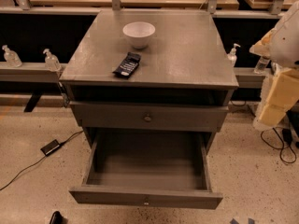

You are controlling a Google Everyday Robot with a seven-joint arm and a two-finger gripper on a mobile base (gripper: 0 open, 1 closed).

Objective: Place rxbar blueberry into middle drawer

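- Grey wood makes up the cabinet (219, 120), and its flat tabletop (187, 55) carries two things.
- The rxbar blueberry (127, 65) lies flat near the front edge of the tabletop. It is at about 7 o'clock from the white bowl (138, 34), close to it but not touching.
- Nothing sits on the bar, so I think it will be easy to grab from above.
- The middle drawer (149, 164) stands wide open at 6 o'clock from the bar. I see nothing inside, so the bar has lots of room to go in.
- The upper drawer (117, 115) is closed, so it does not get in the way.
- The tool (278, 99) hangs at 3 o'clock, off the side of the cabinet and well apart from the bar. It is not holding the bar, and it is wide open.
- I think the job has not really begun, as the bar must be picked up first.
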